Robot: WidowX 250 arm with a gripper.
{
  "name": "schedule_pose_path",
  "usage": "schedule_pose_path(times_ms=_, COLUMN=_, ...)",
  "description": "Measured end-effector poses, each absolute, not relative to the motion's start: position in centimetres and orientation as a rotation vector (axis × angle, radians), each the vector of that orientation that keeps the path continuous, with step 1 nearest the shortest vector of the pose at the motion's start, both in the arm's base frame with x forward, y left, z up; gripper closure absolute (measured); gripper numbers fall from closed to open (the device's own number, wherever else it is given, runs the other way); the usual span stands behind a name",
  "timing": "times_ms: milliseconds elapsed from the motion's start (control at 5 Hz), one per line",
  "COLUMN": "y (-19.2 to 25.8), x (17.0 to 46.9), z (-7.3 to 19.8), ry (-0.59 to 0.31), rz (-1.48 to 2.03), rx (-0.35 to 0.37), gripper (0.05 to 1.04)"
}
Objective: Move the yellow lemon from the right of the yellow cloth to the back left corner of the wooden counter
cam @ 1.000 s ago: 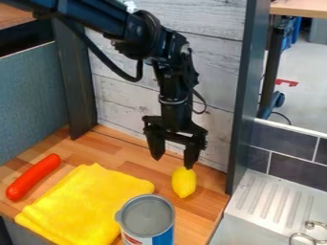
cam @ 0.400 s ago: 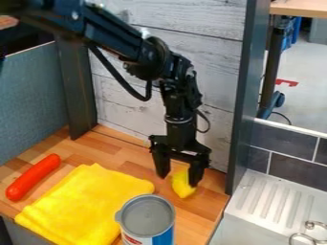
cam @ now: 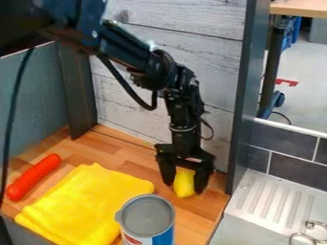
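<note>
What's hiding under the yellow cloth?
The wooden counter shows along the edges of the yellow cloth, so the cloth is lying on it. Whether anything else is tucked underneath can't be seen, because the cloth covers that spot.

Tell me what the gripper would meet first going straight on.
The gripper points down with its open jaws either side of the yellow lemon, so their tips would likely meet the wooden counter first. The gap is unclear from this angle.
</note>
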State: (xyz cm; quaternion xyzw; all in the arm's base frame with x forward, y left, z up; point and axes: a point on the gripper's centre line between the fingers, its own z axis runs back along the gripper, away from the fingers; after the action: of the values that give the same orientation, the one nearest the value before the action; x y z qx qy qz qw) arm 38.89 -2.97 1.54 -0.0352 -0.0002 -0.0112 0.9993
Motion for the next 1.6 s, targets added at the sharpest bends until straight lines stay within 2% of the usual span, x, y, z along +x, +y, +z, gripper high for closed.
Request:
schedule_pose_path(times_ms=200, y=-3.0, x=39.4, z=1.3, ry=0.009, rz=-0.030, rx=-0.072, gripper=0.266)
schedule_pose_path(times_ms=400, y=-3.1, x=39.4, z=1.3, ry=0.008, rz=-0.048, rx=-0.082, gripper=0.266)
schedule_pose_path(times_ms=600, y=-3.3, x=38.5, z=1.6, ry=0.063, rz=-0.110, rx=-0.099, gripper=0.267)
schedule_pose_path(times_ms=800, y=-2.2, x=38.0, z=6.8, ry=0.004, rz=-0.152, rx=-0.092, gripper=0.266)
schedule_pose_path(times_ms=1000, y=0.1, x=35.1, z=8.9, ry=0.022, rz=-0.176, rx=-0.086, gripper=0.267)
schedule_pose_path(times_ms=1200, y=2.9, x=31.8, z=9.7, ry=0.093, rz=-0.199, rx=-0.056, gripper=0.267)
schedule_pose_path(times_ms=1600, y=8.6, x=27.9, z=9.9, ry=0.208, rz=-0.211, rx=0.027, gripper=0.266)
